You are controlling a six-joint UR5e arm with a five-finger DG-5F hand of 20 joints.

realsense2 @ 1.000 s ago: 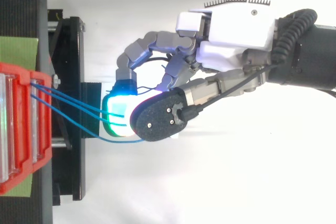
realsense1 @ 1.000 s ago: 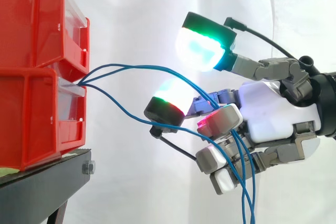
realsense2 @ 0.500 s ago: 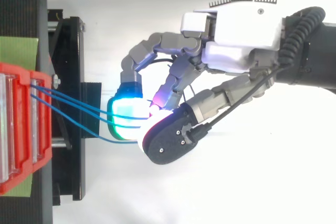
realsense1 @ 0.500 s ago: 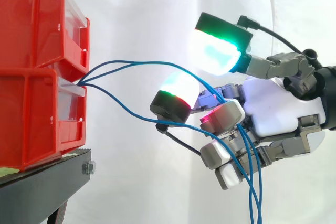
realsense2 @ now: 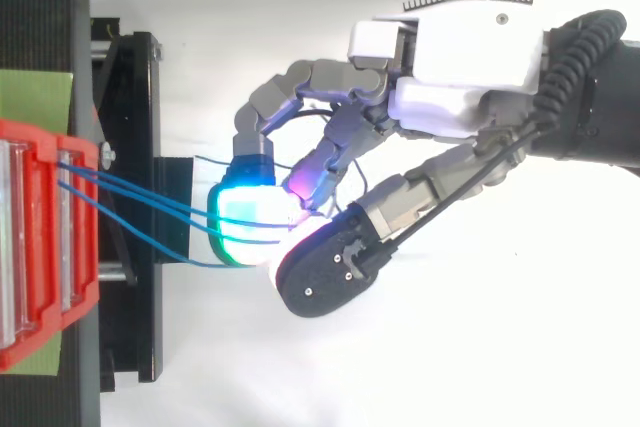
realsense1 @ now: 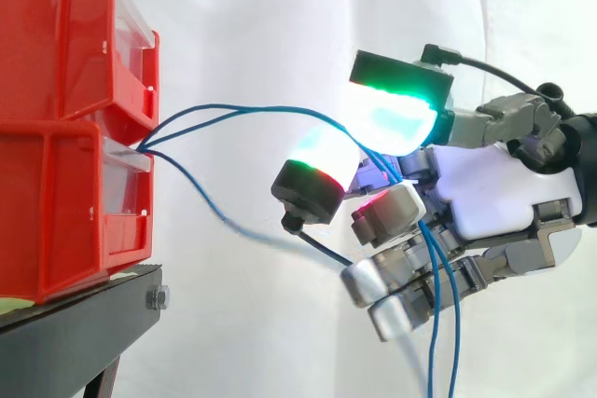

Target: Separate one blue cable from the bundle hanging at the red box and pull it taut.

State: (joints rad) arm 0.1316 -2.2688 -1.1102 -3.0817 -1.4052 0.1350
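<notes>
Three thin blue cables come out between the two stacked red bins (realsense1: 65, 137) at the left. The upper two cables (realsense1: 242, 111) arc to the right into my hand (realsense1: 485, 202). There they run between the green-glowing thumb pad (realsense1: 392, 109) and a finger pad (realsense1: 317, 174), then hang down past the curled lower fingers. The third cable (realsense1: 196, 191) sags lower and passes under that finger pad, apart from the other two. In the top view the hand (realsense2: 460, 57) reaches left, its thumb and finger pads meeting on the cables (realsense2: 150, 209).
The bins (realsense2: 40, 247) rest on a black stand (realsense1: 75, 323) with a bolt at its front edge. A white curtain hangs behind. Open air lies between the bins and the hand.
The thumb pad has come down against the finger pad, closing over the upper two cables. The lowest cable has dropped away from the lower fingers and swings looser.
</notes>
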